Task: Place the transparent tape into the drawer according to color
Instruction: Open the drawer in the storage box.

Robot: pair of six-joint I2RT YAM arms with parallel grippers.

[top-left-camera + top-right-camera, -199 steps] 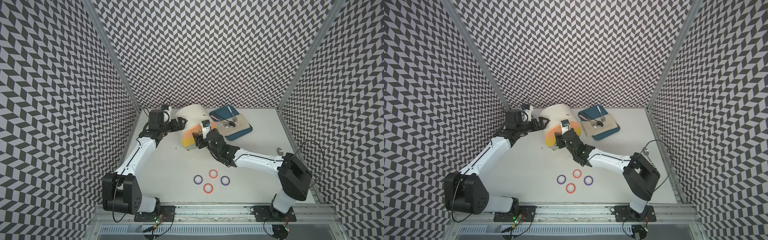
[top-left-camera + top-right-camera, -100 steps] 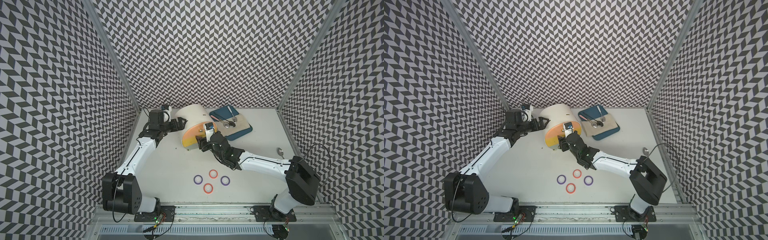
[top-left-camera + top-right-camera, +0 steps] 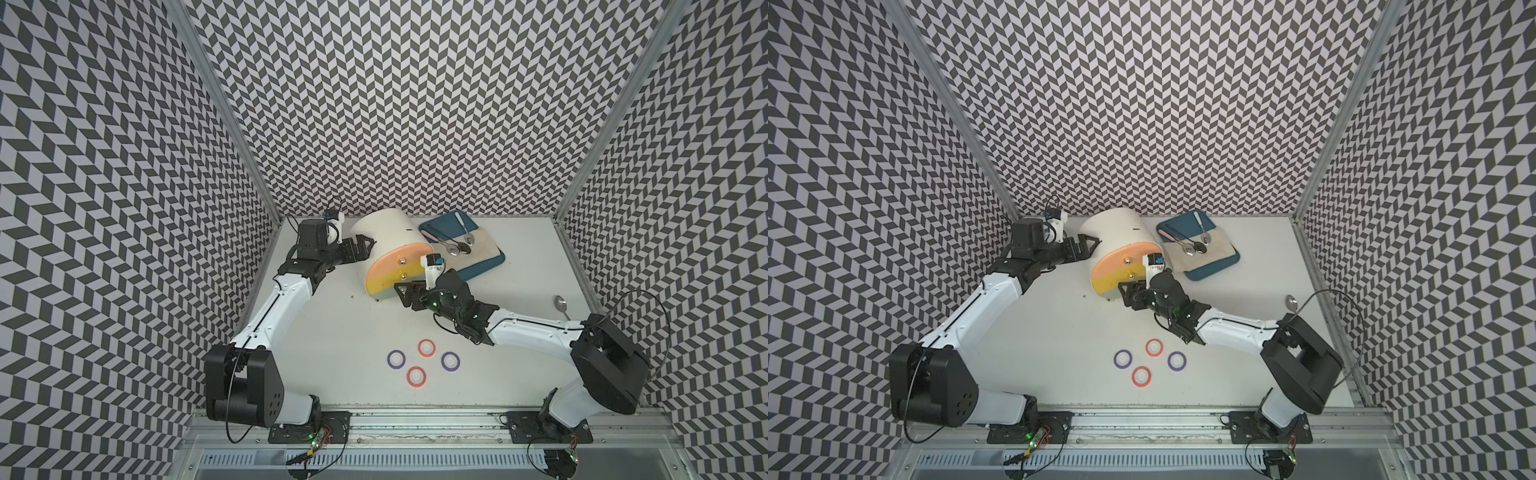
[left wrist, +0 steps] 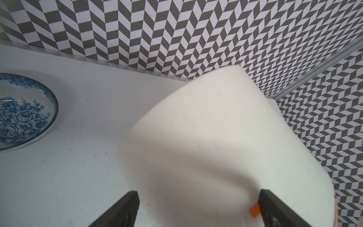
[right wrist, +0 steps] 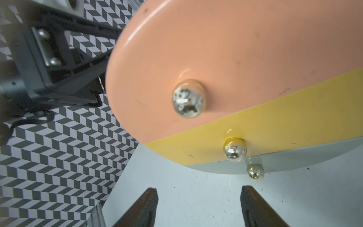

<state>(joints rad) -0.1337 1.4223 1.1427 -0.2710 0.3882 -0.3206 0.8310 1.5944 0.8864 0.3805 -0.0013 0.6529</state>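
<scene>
Lying flat on the table [image 3: 332, 332], toward its front edge and between the two arm bases, four rolls of transparent tape form a loose diamond with gaps between them. They are the far red tape [image 3: 427, 347], the near red tape [image 3: 416, 376], the left purple tape [image 3: 396, 358] and the right purple tape [image 3: 450, 361], each with a white core. All four are well apart from the drawer unit [image 3: 386, 230], a white round-backed cabinet at the back of the table. Its face carries three stacked fronts: a pink drawer [image 5: 235, 59] on top, a yellow drawer [image 5: 294, 110] in the middle and a pale grey drawer [image 5: 294, 159] at the bottom, each with a shiny metal knob. The fronts look flush with one another.

The left fingers [image 4: 121, 210] stand wide apart, straddling the unit's curved white shell from its left side; whether they press on it I cannot tell. The right fingers [image 5: 145, 208] are moderately parted with nothing between them, well above the table just in front of the yellow and grey fronts — close to the lowest knob [image 5: 255, 173] but not on it.

Beside the unit on the right lies a blue tray [image 3: 438, 227] carrying a beige cloth [image 3: 478, 249] with spoons on it. A lone spoon [image 3: 561, 305] lies near the right wall. The left wrist view shows a blue-flowered bowl [image 4: 19, 112] on the table, apart from the unit.
</scene>
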